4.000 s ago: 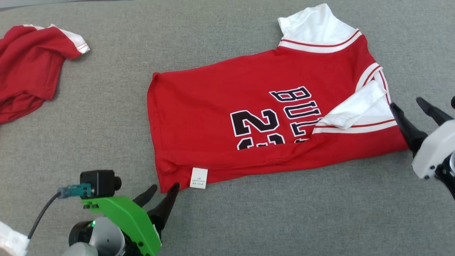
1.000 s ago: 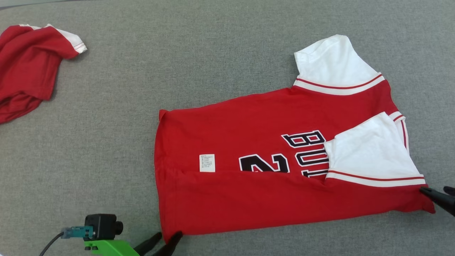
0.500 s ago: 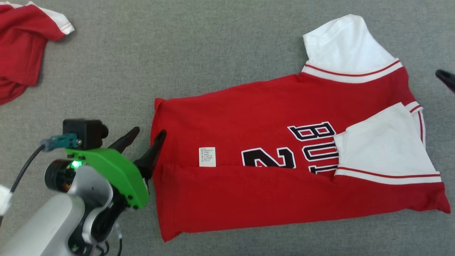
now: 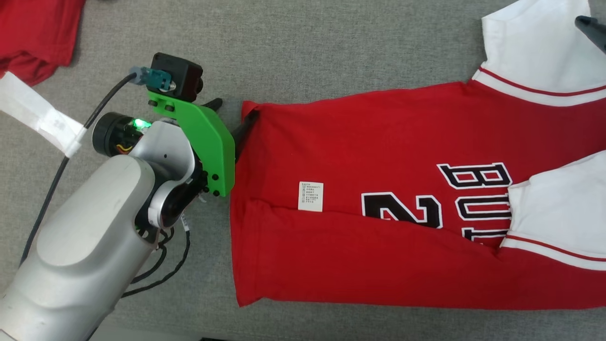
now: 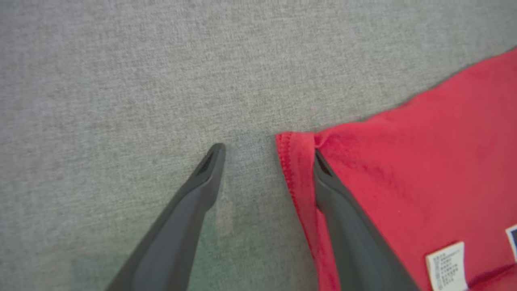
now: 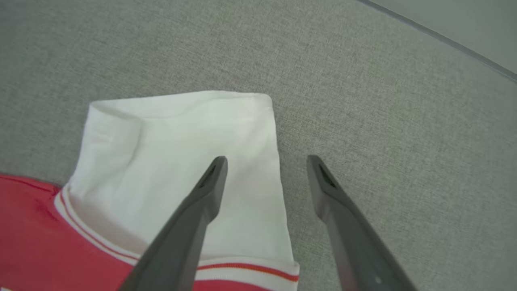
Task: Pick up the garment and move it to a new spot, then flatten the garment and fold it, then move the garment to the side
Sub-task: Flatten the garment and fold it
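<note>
Nearest the robot, the garment (image 4: 378, 142) lies spread flat across the middle of the grey bench (image 4: 331, 42), running out past the right of the head view. Its near long side is already turned up over the front, hiding the lower part of the black number. The near sleeve (image 4: 558, 199) is folded in over the lettering, and the care label (image 4: 310, 196) sits just above the fold line.

Farther back, the left tool (image 5: 267, 150) stands wide and holds nothing. It straddles the far hem corner (image 5: 297, 139), with one finger over the red cloth and the other over bare bench. The right tool (image 6: 266, 159) is just as wide and also empty. It is set across the outer edge of the white far sleeve (image 6: 181, 141).

A second red garment (image 4: 33, 33) lies crumpled at the bench's far left corner.

By my reading, moving and flattening are done and one lengthwise fold is in. The far-side fold, any crosswise folds and the shift aside are left.
</note>
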